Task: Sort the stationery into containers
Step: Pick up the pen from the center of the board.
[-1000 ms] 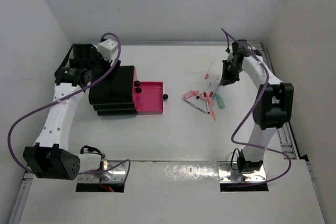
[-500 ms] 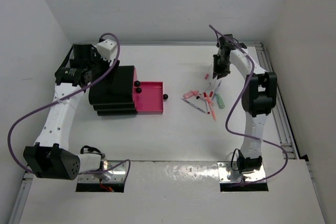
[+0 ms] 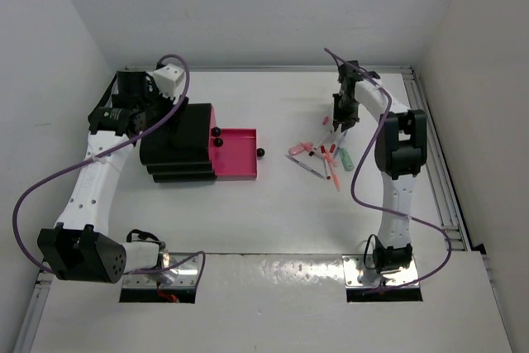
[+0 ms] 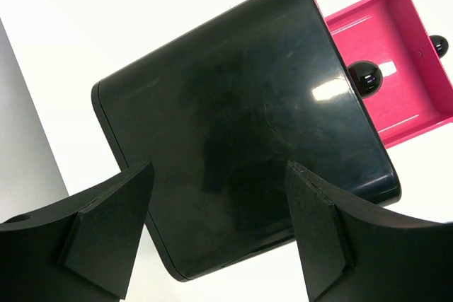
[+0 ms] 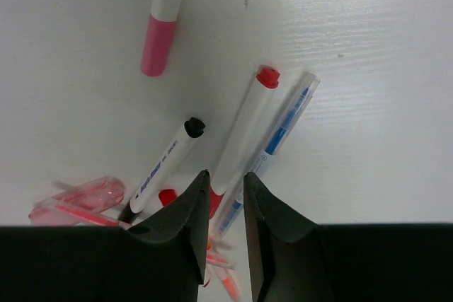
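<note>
Bright, even overhead light; glare streaks the glossy table (image 5: 368,47) and black drawer unit (image 4: 241,125), shadows soft.

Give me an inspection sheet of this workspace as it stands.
Surface: white table, no spills seen.
Job's things: pens and markers in a loose pile at right; pink drawer pulled out of black drawer unit, no stationery seen inside.
Clutter: nothing seen.
End effectors: left end effector open above the drawer unit; right end effector narrowly parted astride a red-capped marker, grip unclear.
Cables: purple cables loop off both arms.
Surroundings: white walls on three sides.
</note>
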You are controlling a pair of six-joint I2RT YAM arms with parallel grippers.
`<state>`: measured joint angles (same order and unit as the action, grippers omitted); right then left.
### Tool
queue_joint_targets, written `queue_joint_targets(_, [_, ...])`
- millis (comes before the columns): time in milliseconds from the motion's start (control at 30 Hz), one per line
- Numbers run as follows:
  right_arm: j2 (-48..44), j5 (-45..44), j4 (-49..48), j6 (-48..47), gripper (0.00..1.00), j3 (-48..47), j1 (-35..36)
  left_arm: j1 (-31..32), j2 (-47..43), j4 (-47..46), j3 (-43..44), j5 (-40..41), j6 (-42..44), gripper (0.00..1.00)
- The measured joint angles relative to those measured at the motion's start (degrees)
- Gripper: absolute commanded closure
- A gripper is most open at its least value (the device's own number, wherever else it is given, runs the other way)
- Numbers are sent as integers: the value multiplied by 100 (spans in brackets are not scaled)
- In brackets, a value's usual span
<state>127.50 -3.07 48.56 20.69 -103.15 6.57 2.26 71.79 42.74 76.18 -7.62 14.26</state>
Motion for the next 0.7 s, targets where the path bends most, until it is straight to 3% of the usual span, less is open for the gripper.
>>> queue_joint_targets(700, [634, -59, 94, 157, 80, -251, -2, -11, 33, 7, -31, -22, -2, 18])
